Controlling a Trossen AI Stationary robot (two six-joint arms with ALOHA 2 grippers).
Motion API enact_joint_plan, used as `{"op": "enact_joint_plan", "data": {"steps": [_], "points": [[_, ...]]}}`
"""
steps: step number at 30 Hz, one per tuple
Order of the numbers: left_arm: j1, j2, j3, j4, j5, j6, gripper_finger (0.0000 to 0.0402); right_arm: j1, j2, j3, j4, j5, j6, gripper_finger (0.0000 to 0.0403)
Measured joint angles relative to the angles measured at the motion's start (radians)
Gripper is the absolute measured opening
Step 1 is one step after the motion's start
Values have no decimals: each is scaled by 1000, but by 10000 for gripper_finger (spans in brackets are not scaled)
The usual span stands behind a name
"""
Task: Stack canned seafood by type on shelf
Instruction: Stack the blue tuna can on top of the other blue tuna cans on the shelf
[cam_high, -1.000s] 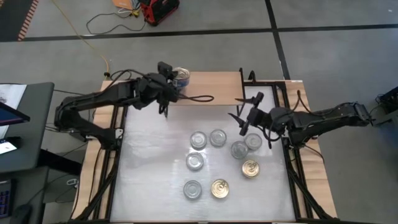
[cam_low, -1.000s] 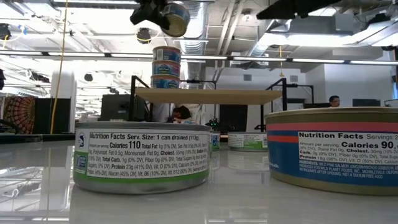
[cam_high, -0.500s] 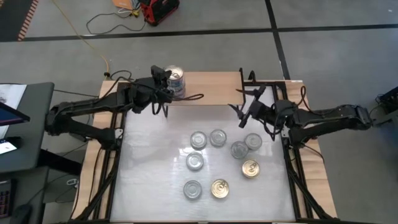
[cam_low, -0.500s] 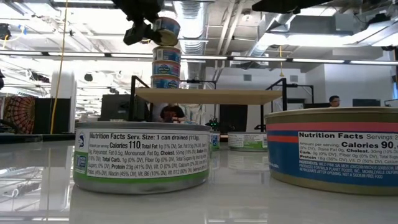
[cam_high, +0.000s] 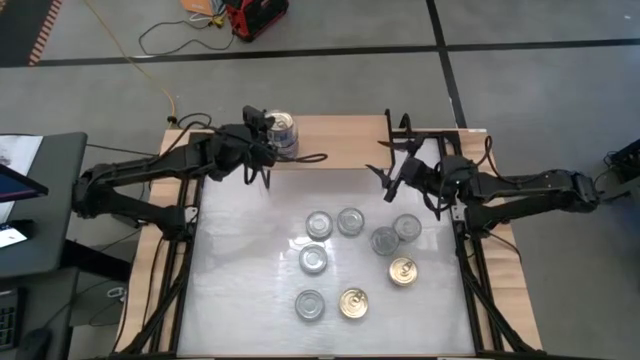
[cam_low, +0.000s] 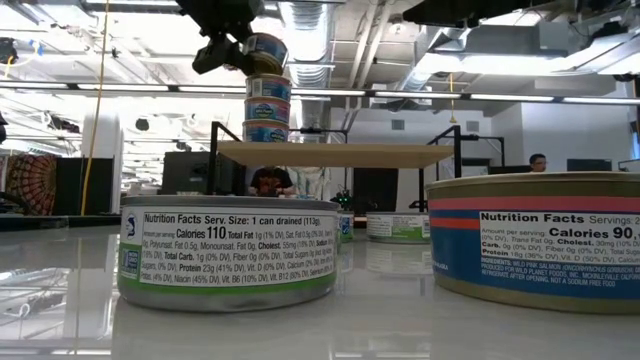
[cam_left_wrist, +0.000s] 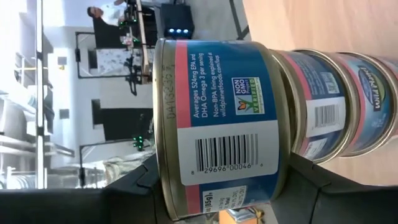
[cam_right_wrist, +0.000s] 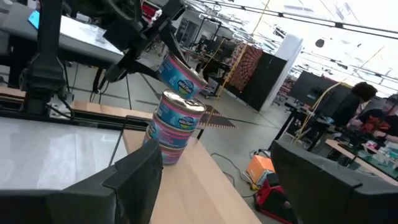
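Tabletop (cam_high: 250, 300): white, it carries eight loose cans (cam_high: 350, 221) lying lids up, two gold-topped, the others silver.
Shelf (cam_high: 345, 130): light wood board on black legs at the far edge; a stack of cans (cam_low: 267, 108) stands at its left end.
Nearest can (cam_low: 229, 251): label reads "Nutrition Facts", "Calories 110".
Left gripper (cam_high: 268, 135): fingers closed on the held can (cam_left_wrist: 217, 124), tilted, touching the stack top; label "NON GMO Project VERIFIED".
Right gripper (cam_high: 392, 170): fingers wide apart, holding nothing, beside the shelf's right end.
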Motion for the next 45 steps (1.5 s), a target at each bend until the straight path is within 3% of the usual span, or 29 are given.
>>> {"op": "enact_joint_plan", "data": {"steps": [22,34,45], "points": [[24,0,0,-52,21,-16,209,0,219,107,4,-48,33,330],[23,-1,2,-62,47,26,250,0,228,113,16,-48,33,330],[10,0,2,-25,133,102,254,0,228,113,14,-48,32,330]]}}
